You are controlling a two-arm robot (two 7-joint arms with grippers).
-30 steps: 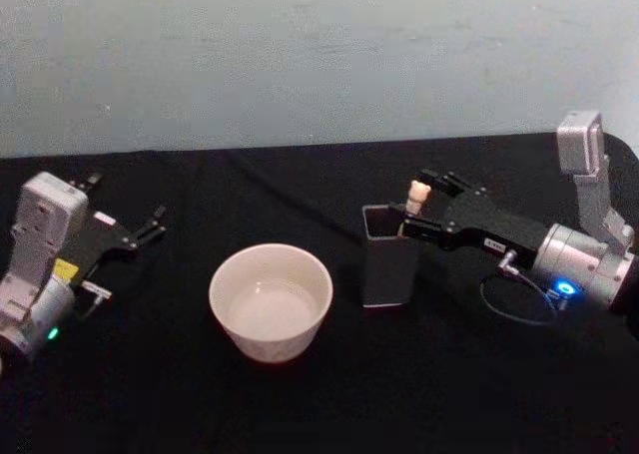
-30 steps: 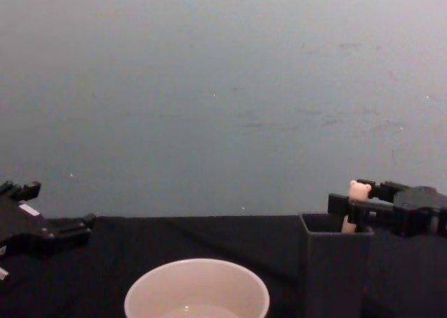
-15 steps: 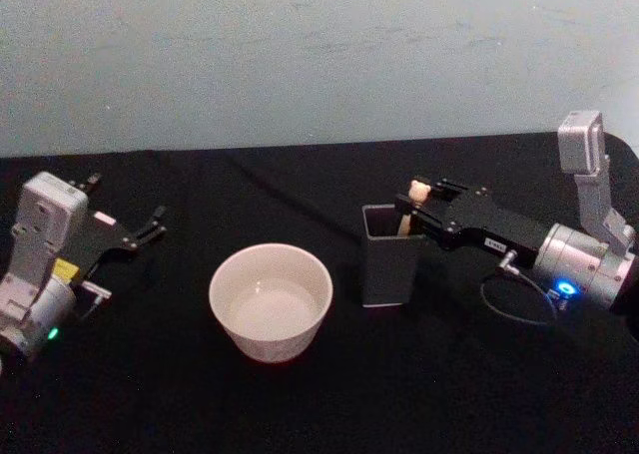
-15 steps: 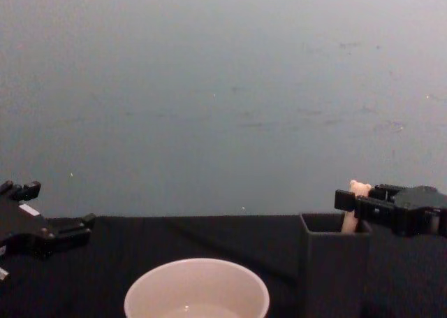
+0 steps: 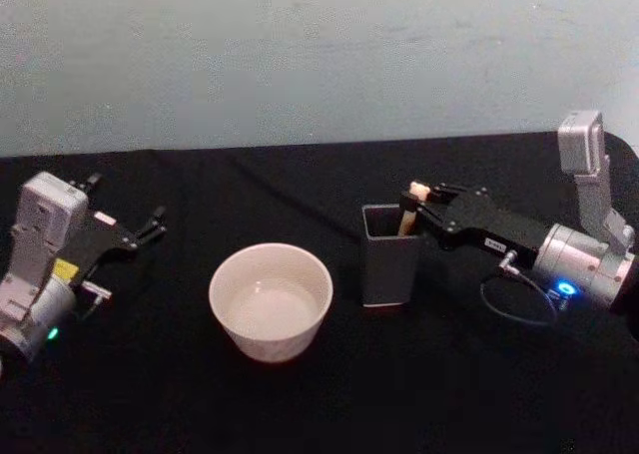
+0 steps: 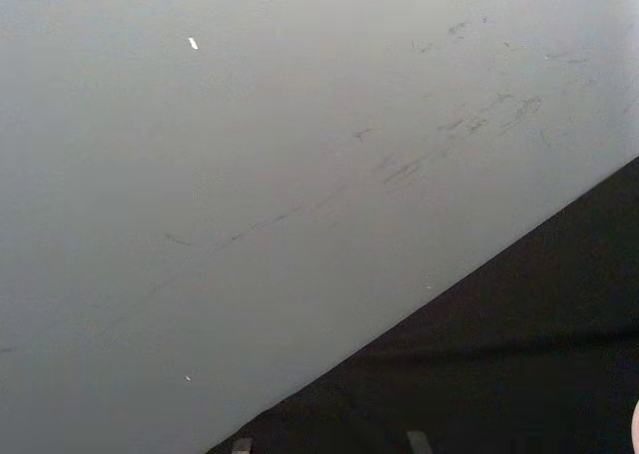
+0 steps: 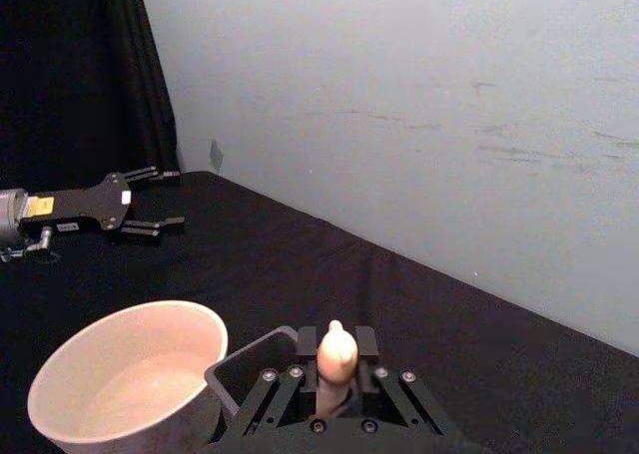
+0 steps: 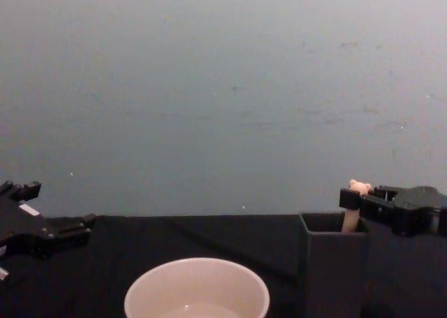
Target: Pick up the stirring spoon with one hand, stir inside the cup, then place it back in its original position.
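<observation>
The stirring spoon (image 5: 412, 197) stands in the dark grey square holder (image 5: 388, 256), with only its pale peach handle and bear head (image 8: 359, 188) showing above the rim. My right gripper (image 5: 419, 207) is at the holder's top from the right, shut on the handle; in the right wrist view the handle (image 7: 336, 357) sits pinched between the two fingers. The cream-white cup (image 5: 271, 300) stands left of the holder, a small gap apart, with the holder's wall hiding the spoon's bowl. My left gripper (image 5: 158, 222) rests open at the table's far left.
A black cloth covers the table (image 5: 329, 404), and a pale wall (image 5: 300, 55) rises right behind its far edge. A thin cable (image 5: 514, 309) loops under my right wrist. Open cloth lies in front of the cup and holder.
My right gripper's fingers, spread around the spoon's head a second ago, have closed on the handle. The left arm has not moved.
</observation>
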